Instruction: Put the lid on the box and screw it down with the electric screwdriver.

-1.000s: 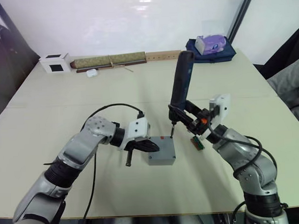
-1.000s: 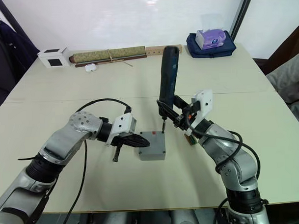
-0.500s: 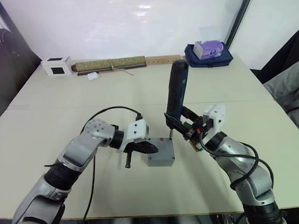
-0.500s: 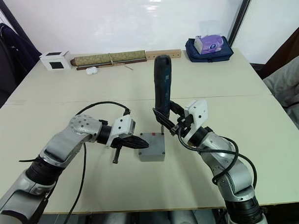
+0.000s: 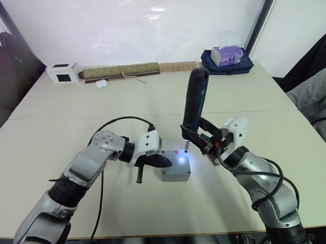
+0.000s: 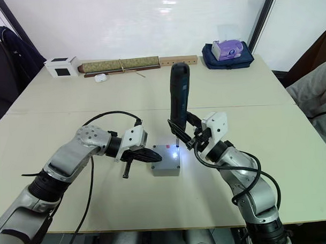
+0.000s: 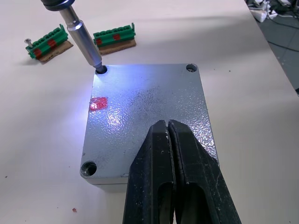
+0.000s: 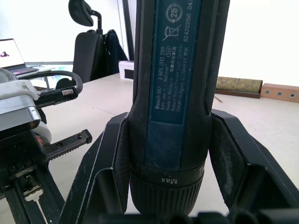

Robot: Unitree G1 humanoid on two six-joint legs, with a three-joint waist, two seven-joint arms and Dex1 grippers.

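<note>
Left wrist view: the left gripper (image 7: 170, 140), fingers together, presses the lid (image 7: 149, 116) to steady it. The right gripper (image 6: 186, 133), fingers clamped on the upright electric screwdriver (image 6: 179, 97), seats its bit in a corner hole.

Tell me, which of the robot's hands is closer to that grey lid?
Left. The left gripper, fingers shut, rests on the lid itself. The right gripper stays above and beside it, holding the electric screwdriver with its bit in a corner hole.

Office-like lab: broad beige table (image 6: 269, 97), office chair (image 8: 91, 35), laptop (image 8: 11, 56).
</note>
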